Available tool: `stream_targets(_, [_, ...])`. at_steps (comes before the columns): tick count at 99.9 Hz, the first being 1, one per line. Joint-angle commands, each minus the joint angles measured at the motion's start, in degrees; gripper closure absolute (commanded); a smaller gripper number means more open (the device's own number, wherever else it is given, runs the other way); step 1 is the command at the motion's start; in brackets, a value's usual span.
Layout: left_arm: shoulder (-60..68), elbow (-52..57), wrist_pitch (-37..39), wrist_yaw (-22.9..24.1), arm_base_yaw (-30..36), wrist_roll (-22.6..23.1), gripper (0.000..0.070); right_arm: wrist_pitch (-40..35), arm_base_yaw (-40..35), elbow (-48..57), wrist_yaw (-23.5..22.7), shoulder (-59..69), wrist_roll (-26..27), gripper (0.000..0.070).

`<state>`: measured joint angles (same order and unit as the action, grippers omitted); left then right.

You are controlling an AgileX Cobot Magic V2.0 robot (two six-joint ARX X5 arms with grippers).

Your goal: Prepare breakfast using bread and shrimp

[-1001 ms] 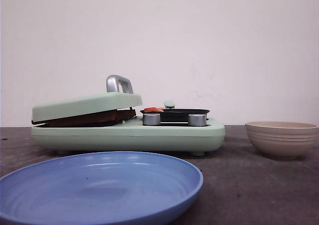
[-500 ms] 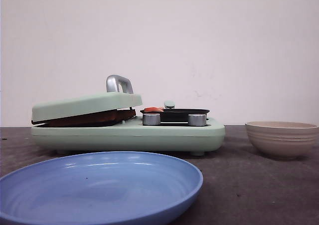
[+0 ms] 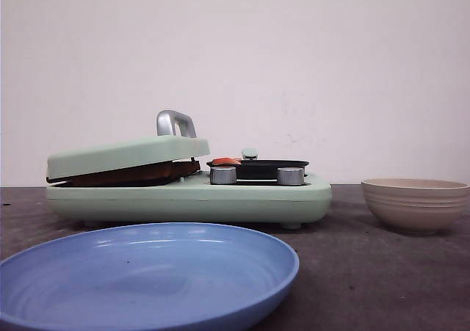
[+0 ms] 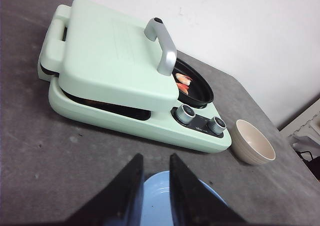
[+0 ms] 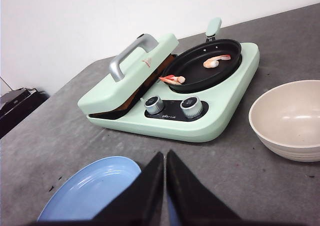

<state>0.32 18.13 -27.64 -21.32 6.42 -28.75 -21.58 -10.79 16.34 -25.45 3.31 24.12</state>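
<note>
A mint-green breakfast maker (image 3: 220, 199) stands at mid-table. Its sandwich lid (image 3: 125, 155) is nearly down; a brown bread edge (image 3: 132, 173) shows in the gap, also in the right wrist view (image 5: 131, 98). The white faces are hidden. Shrimp (image 5: 216, 61) lie in the black round pan (image 5: 195, 65), one by its near rim (image 5: 172, 79); they also show in the left wrist view (image 4: 183, 78). My left gripper (image 4: 155, 158) is open and empty above the blue plate (image 4: 160, 196). My right gripper (image 5: 164, 155) is shut and empty beside the plate (image 5: 90, 186).
The blue plate (image 3: 147, 272) lies in front of the maker. A beige bowl (image 3: 416, 205) stands to the maker's right, empty in the right wrist view (image 5: 292, 118). Two knobs (image 5: 153, 103) sit on the maker's front. The lid's metal handle (image 3: 175, 122) stands up.
</note>
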Motion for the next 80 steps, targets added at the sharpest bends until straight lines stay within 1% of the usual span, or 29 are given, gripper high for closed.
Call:
stream_targets(1, [-0.1,0.1,0.6,-0.1,0.1,-0.5,0.07,0.6,-0.1,0.4,0.0,-0.2,0.7,0.07])
stream_targets(41, [-0.1,0.1,0.6,-0.1,0.1,-0.5,0.07,0.6,-0.1,0.4,0.0,-0.2,0.8,0.07])
stream_targets(47, [-0.1,0.1,0.5,-0.1,0.1,-0.4,0.07,-0.5,-0.1,0.4,0.1,-0.2,0.3,0.07])
stream_targets(53, [-0.1,0.1,0.6,-0.1,0.1,-0.5,0.07,-1.2,-0.1,0.4,0.3,-0.2,-3.1,0.07])
stream_targets(57, [-0.1,0.1,0.6,-0.1,0.1,-0.5,0.07,-1.0,-0.1,0.3,2.1,0.0,-6.7,0.07])
stream_targets(66, [-0.1,0.1,0.6,-0.1,0.1,-0.5,0.07,1.3,-0.1,0.0,9.1,1.4,-20.0,0.07])
stream_targets(70, [-0.1,0.1,0.6,-0.1,0.1,-0.5,0.07,3.2,-0.1,-0.5,11.6,2.0,-24.4,0.07])
stream_targets(75, [-0.1,0.1,0.6,-0.1,0.1,-0.5,0.07,6.3,-0.1,-1.4,14.2,2.6,-27.6,0.07])
stream_targets(80, [-0.1,0.1,0.5,-0.1,0.1,-0.5,0.07,9.0,-0.1,-2.3,15.1,3.0,-28.5,0.07])
